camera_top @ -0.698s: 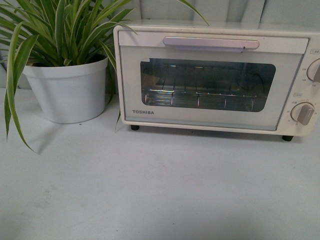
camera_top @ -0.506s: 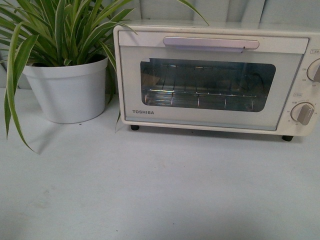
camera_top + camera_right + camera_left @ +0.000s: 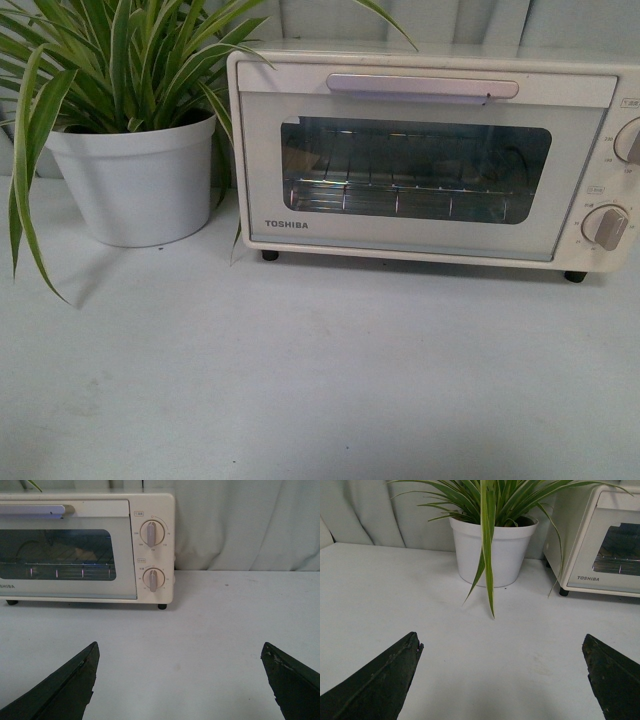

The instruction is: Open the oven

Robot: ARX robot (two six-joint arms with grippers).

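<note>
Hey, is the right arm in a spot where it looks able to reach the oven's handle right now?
Probably yes. The right end effector is open and faces the oven, with only bare table between them. The handle sits off its line, so it would need to shift sideways.

Front view faces the oven [image 3: 420, 160] close, head-on; both wrist views look low across the worktop [image 3: 395, 590], sharing that oven.

Staged home-kitchen mock-up; draped cloth backdrop [image 3: 240, 525], potted plant [image 3: 135, 185], toaster oven [image 3: 430, 165].
</note>
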